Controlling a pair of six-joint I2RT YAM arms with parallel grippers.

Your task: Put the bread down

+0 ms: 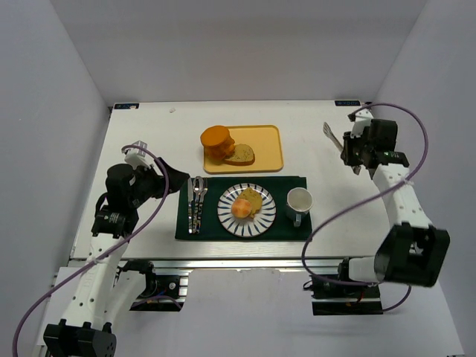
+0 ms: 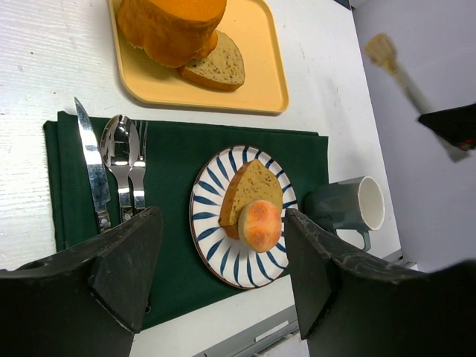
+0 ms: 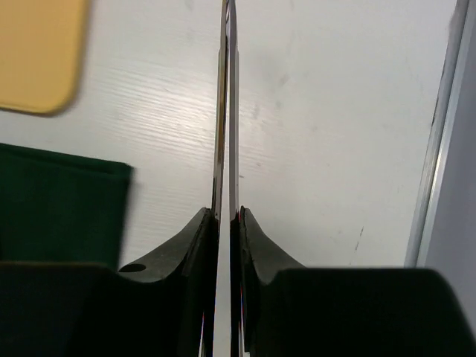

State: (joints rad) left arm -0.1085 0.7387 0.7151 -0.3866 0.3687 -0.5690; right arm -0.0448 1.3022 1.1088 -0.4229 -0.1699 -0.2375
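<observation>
The bread [image 1: 254, 198] [image 2: 254, 187] is a golden-yellow slice lying on the blue-striped plate [image 1: 227, 222] [image 2: 223, 260]. A round glazed bun [image 1: 242, 208] [image 2: 262, 224] leans on its near side. My left gripper [image 1: 175, 178] [image 2: 223, 214] hovers open at the left end of the green placemat, with nothing between its fingers. At the far right of the table my right gripper [image 1: 349, 151] [image 3: 228, 216] is shut on thin metal tongs [image 1: 332, 134] [image 3: 222, 111], held above the bare tabletop. The two blades are pressed close together.
A yellow tray [image 1: 268, 156] [image 2: 253, 67] behind the plate holds a thick round orange stack [image 1: 216, 139] and a paler greyish slice [image 1: 241, 155]. Knife, spoon and fork [image 1: 196, 204] lie on the green placemat [image 1: 208, 229]. A dark mug [image 1: 299, 201] stands right of the plate.
</observation>
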